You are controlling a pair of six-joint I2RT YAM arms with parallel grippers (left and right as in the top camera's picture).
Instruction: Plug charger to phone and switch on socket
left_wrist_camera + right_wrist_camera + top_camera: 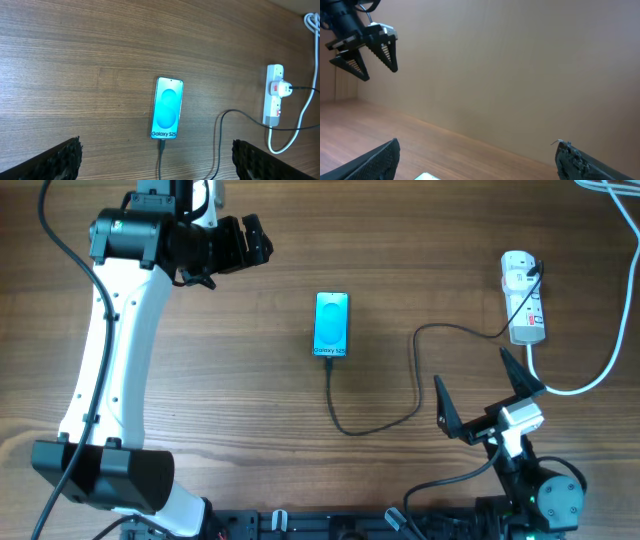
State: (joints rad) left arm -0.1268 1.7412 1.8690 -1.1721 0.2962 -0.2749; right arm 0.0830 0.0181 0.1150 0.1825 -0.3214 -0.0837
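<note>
From overhead, the phone (332,325) lies flat near the middle of the table (250,380), screen up and lit cyan. The charger (416,370) meets the phone's near end, loops toward the near side, then bends right and far to a plug seated in the socket (524,305). The socket lies at the far right, with its white cord (590,385) curving off to the right edge. The left gripper (263,240) hangs at the far left, well apart from the phone and pointing right toward it, fingers wide apart. The right gripper (483,393) sits near and right of the phone, its fingers spread in a wide V. It is just beside the charger's right-hand bend and nearer than the socket.

In the left wrist view, the left fingers (55,160) stand wide apart at the two lower corners and hold nothing. The phone is centred between them and farther off. The charger's tip touches its near end, below the "Galaxy S25" text. The socket is at the right, with a red mark on it.

In the right wrist view, the right fingers (375,162) are likewise splayed and empty. The left gripper shows at the upper left, spread open. A pale sliver at the bottom edge is too small to identify.
</note>
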